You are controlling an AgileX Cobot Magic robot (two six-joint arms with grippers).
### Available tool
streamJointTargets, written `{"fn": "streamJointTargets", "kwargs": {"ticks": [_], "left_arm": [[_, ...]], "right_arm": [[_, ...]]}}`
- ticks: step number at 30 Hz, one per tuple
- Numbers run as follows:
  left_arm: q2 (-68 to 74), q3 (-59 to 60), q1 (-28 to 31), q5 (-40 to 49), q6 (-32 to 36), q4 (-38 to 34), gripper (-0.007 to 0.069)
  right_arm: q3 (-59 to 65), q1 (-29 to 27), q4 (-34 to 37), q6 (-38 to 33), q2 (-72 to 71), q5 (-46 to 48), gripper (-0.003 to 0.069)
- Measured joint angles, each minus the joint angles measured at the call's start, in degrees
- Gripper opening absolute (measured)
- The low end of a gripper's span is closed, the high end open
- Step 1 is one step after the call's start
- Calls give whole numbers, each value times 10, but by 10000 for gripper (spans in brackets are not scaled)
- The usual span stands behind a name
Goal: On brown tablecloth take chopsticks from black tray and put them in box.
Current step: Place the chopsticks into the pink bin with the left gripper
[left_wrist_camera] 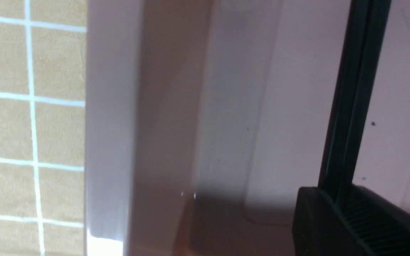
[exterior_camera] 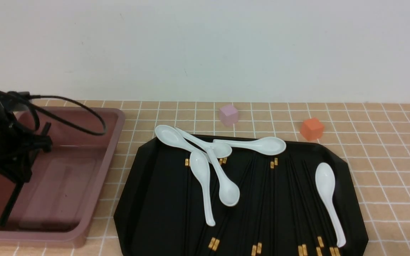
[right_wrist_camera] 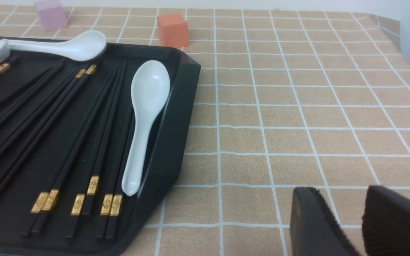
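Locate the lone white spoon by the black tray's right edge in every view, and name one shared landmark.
Front view: the white spoon lies along the right rim of the black tray, bowl at the far end.
Left wrist view: not in it; only the box, tablecloth and chopsticks show.
Right wrist view: the spoon lies against the tray's rim, beside the chopsticks.
Shared landmark: the orange cube past the tray's far corner.

Thin black chopsticks (right_wrist_camera: pixel 84 149) with gold bands lie lengthwise on the black tray (exterior_camera: pixel 155 199) on the checked tablecloth (exterior_camera: pixel 386 160). A further pair (left_wrist_camera: pixel 351 99) of 2 slants inside the pink-brown box (exterior_camera: pixel 114 142).
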Motion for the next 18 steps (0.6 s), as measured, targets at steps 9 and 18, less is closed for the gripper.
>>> {"fn": "streamJointTargets", "kwargs": {"ticks": [9, 18], "left_arm": [[2, 0, 0, -6, 3, 39, 353], [-83, 1, 0, 49, 5, 8, 200]], "right_arm": [[0, 0, 0, 0, 0, 0, 240], [0, 0, 0, 0, 0, 0, 240]]}}
